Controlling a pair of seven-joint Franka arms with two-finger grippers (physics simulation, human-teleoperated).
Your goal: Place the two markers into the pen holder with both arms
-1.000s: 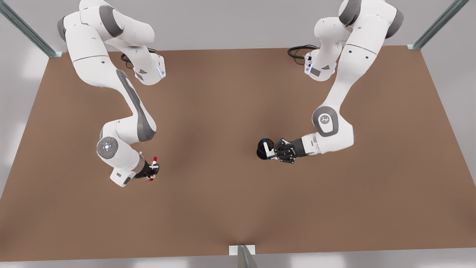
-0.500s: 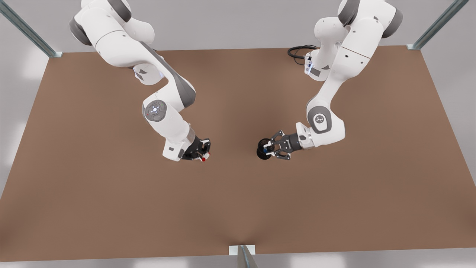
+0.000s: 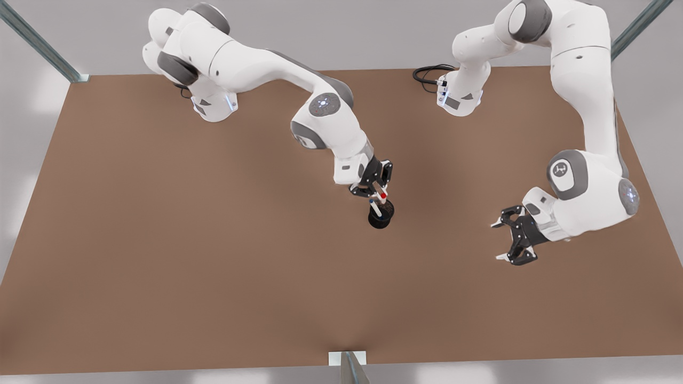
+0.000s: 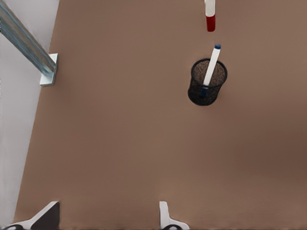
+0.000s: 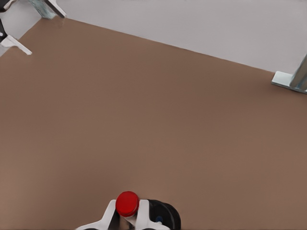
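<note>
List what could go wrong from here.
The right tool holds the red marker over the pen holder, where the blue marker leans across the opening: a drop may strike it and bounce out. In the left wrist view the red marker may sit off-centre; hitting the rim could tip the holder. The left tool waits open, aside.

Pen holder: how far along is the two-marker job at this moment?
Done: the blue-capped marker stands leaning inside the pen holder. In hand: the right end effector grips the red-capped marker just above the holder, not yet inside. The left end effector waits open at the front view's right. Left: lower and release the red one.
</note>
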